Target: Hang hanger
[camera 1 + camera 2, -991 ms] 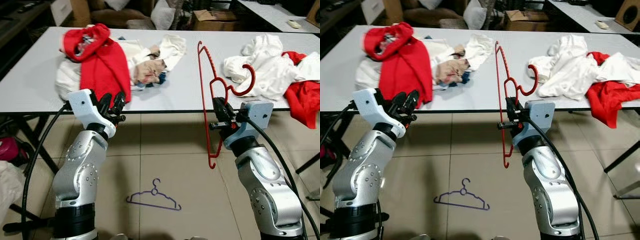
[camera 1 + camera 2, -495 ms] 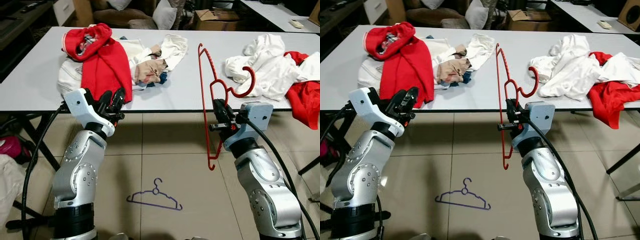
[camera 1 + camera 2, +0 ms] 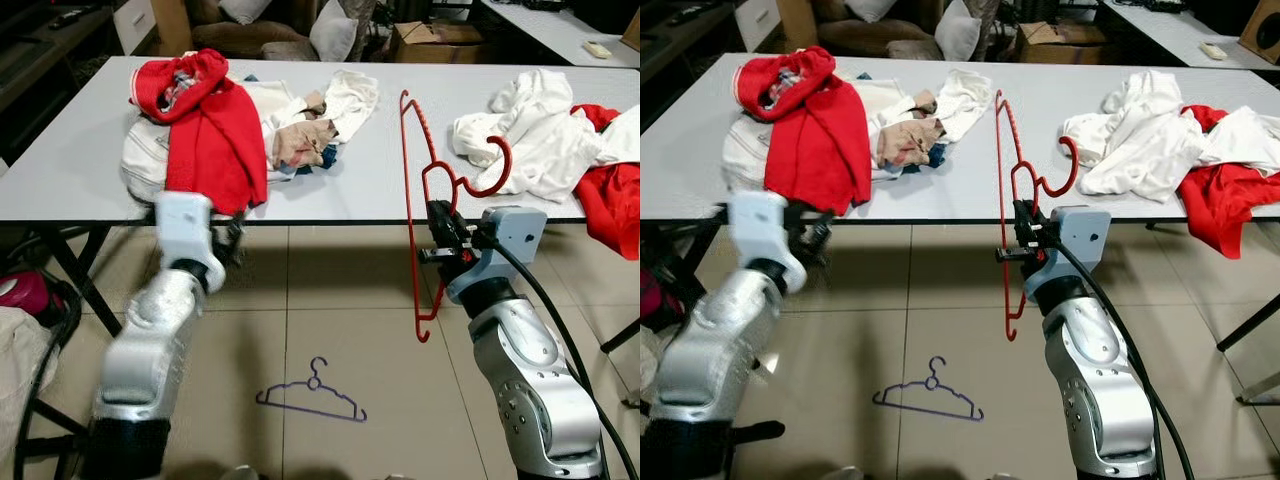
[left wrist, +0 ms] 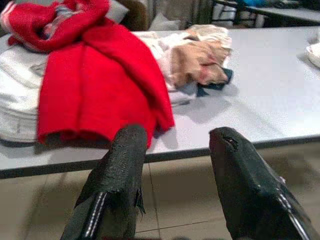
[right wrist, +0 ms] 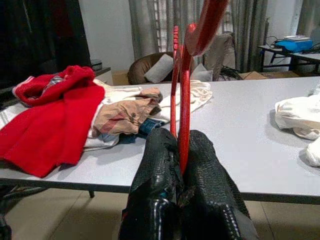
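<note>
A red plastic hanger [image 3: 408, 170] stands upright in front of the table's near edge, its hook [image 3: 490, 165] pointing right. My right gripper [image 3: 438, 228] is shut on the bar beside its hook; the right wrist view shows the bar pinched between the fingertips [image 5: 162, 150]. My left gripper [image 4: 172, 137] is open and holds nothing. It sits just below the table's front edge, facing a red garment [image 4: 95, 85] that lies close to that edge. A second, purple hanger [image 3: 312, 392] lies flat on the tiled floor between my arms.
The grey table [image 3: 60, 170] carries a heap of red, white and tan clothes [image 3: 290, 120] on the left. White clothes [image 3: 540, 130] and a red cloth [image 3: 615, 200] lie on the right. Table legs [image 3: 70, 285] stand at the left. Chairs and boxes sit behind.
My left wrist has turned and the forearm has swung, so the wrist block now faces the camera. The right arm and red hanger have stayed put.
</note>
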You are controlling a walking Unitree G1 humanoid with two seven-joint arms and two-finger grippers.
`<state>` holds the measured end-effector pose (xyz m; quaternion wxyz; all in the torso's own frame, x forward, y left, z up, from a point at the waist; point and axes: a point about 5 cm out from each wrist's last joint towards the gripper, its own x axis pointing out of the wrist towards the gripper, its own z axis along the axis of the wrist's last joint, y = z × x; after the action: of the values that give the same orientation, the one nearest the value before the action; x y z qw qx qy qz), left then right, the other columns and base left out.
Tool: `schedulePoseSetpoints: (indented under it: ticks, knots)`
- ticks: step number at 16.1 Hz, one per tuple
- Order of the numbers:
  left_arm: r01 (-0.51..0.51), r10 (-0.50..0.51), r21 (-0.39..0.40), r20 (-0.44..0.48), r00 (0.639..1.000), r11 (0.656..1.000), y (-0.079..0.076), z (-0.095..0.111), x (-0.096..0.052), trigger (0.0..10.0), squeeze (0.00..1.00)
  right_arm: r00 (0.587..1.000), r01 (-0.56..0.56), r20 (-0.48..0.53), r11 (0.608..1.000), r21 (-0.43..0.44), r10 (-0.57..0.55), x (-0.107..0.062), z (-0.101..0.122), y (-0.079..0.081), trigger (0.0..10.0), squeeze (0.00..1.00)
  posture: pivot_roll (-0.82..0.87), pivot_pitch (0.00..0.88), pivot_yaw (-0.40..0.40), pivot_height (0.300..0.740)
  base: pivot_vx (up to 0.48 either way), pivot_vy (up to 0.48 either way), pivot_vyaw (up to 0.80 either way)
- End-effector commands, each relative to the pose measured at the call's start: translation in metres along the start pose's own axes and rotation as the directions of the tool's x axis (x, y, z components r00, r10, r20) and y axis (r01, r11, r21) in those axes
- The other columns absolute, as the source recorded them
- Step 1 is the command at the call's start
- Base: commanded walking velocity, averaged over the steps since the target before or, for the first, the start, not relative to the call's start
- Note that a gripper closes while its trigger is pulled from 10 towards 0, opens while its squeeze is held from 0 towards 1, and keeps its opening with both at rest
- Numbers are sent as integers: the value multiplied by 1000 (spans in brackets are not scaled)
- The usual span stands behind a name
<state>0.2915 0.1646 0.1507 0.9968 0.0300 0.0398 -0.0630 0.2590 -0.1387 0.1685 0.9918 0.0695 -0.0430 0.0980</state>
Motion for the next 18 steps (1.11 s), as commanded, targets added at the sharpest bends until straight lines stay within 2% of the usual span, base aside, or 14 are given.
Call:
schedulePoseSetpoints:
  ticks: [1,4,7,8,10,12,14,15,18]
  knots:
    - [-10,9,31,47,999,999,1,8,-2,10000,0,1000,23,-12,1000,-7,-23,0,-3,-4,10000,0,-44,0,6,740,0,0,0]
    - [-25,22,116,29,999,993,10,5,-3,10000,0,997,63,-44,998,-12,-64,-1,-9,-9,10000,0,-55,0,12,740,0,0,0]
    - [8,-11,100,30,999,995,8,5,-2,10000,0,991,113,-71,994,-10,-113,-6,-17,-17,10000,0,-70,0,19,740,0,388,0]
    - [20,-23,61,56,998,998,7,9,0,10000,0,988,131,-75,991,-14,-131,-6,-18,-21,10000,0,-73,0,15,740,0,480,0]
    - [-10,7,47,60,998,999,8,12,0,10000,0,983,147,-102,989,-30,-149,-5,-21,-26,10000,0,-63,0,3,740,0,0,0]
    - [-29,26,53,50,998,998,11,10,-3,10000,0,984,146,-105,989,-8,-147,-5,-23,-26,10000,0,-51,0,-2,740,0,0,0]
    - [-5,2,67,37,999,998,11,7,-8,10000,0,984,141,-110,990,21,-138,-3,-23,-23,10000,0,-48,0,-8,740,0,0,0]
    - [-6,1,88,54,999,996,12,8,-9,10000,0,985,129,-115,992,12,-127,-4,-24,-20,10000,0,-49,0,-10,740,0,0,0]
    - [7,-11,71,64,998,997,11,8,-7,10000,0,982,85,-170,996,0,-84,-9,-32,-16,10000,0,-72,0,-1,740,0,0,0]
